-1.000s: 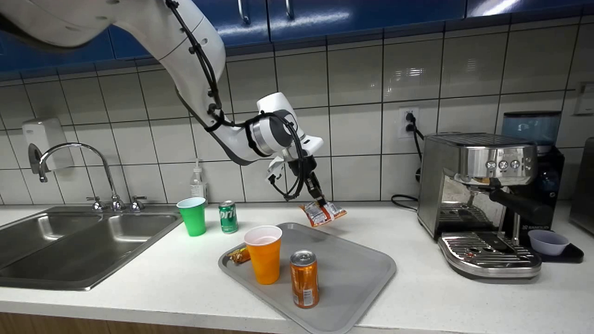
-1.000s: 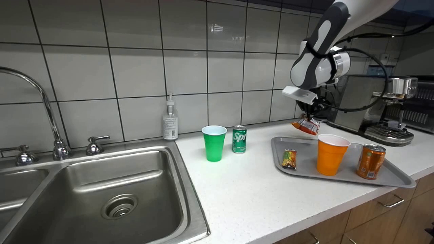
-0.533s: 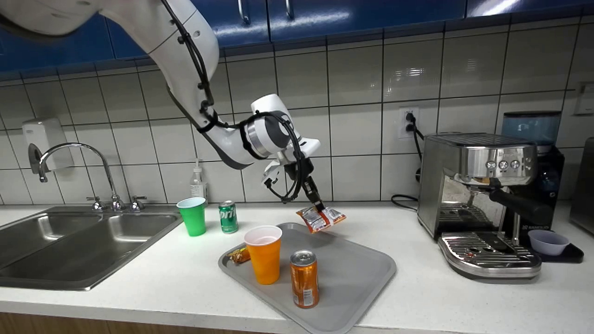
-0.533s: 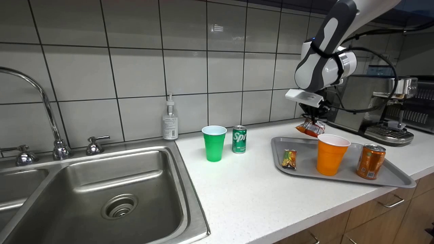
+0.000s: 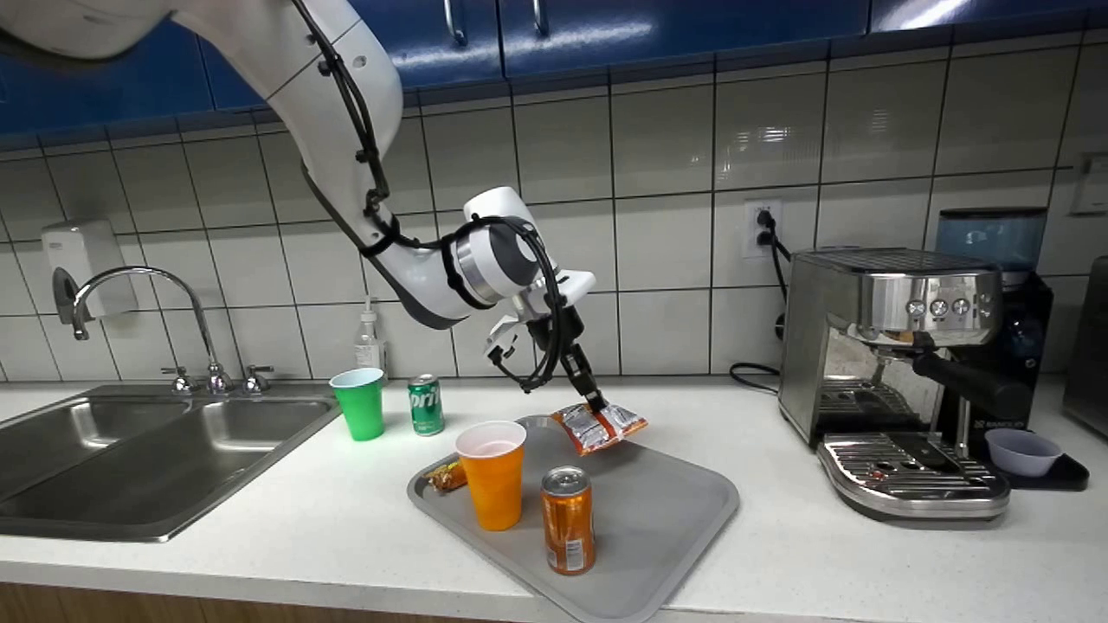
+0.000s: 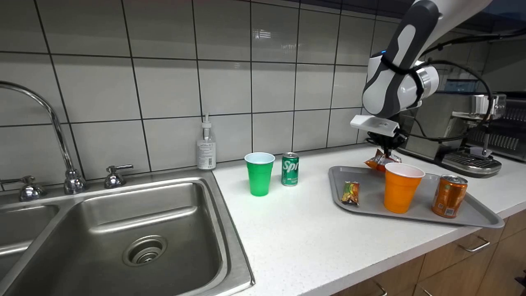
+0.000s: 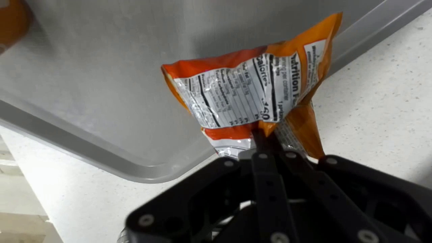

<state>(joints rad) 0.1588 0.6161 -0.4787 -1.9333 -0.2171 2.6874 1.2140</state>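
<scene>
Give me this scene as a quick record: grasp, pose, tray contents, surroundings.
grasp: gripper closed on orange snack bag
support: gray tray on white counter
pose: bag tilted, apparently raised, overlapping the tray's edge in the wrist view
on tray: orange cup and orange can, both upright; small snack packet
off tray: green cup, Sprite can, espresso machine
far left: sink with pump bottle behind it

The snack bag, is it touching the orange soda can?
No, the gripper holds the snack bag apart from the orange can.
</scene>
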